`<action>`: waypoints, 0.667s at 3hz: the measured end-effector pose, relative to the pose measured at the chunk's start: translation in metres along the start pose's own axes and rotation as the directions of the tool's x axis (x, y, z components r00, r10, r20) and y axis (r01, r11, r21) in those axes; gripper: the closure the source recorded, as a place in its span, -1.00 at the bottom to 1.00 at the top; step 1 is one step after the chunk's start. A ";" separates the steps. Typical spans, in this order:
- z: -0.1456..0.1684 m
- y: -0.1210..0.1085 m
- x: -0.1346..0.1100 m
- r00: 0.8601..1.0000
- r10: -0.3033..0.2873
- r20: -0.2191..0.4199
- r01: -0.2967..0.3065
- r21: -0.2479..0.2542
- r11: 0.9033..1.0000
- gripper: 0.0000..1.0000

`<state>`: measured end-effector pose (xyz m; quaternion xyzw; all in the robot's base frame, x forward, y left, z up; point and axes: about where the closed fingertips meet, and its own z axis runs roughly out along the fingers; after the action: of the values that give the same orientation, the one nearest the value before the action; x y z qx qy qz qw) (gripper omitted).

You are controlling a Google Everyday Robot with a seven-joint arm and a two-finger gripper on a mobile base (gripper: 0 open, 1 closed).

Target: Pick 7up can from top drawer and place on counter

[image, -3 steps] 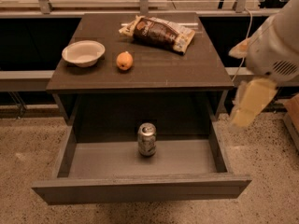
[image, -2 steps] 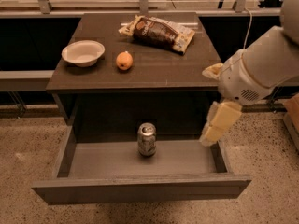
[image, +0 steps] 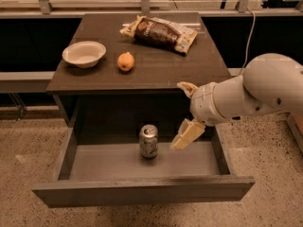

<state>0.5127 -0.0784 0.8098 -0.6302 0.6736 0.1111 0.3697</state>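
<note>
The 7up can (image: 148,141) stands upright on the grey floor of the open top drawer (image: 142,191), near its middle. My gripper (image: 185,113) hangs over the drawer's right half, just right of the can and apart from it. Its two tan fingers are spread, one (image: 187,87) up by the counter's front edge and one (image: 186,135) down at the can's height. It holds nothing. The dark brown counter (image: 156,63) lies above and behind the drawer.
On the counter are a white bowl (image: 84,54) at the left, an orange fruit (image: 125,61) near the middle and a brown snack bag (image: 159,32) at the back. My white arm (image: 258,91) reaches in from the right. Speckled floor surrounds the cabinet.
My arm has swung left from beside the cabinet to over the drawer, bringing the gripper close to the can. The can has not moved.
</note>
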 end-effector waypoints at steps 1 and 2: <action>-0.001 -0.022 -0.005 1.000 -0.020 0.011 0.019 0.089 0.996 -1.00; -0.001 -0.022 -0.005 1.000 -0.020 0.011 0.019 0.089 0.996 -1.00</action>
<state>0.5320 -0.0792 0.8208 -0.6190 0.6694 0.0810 0.4026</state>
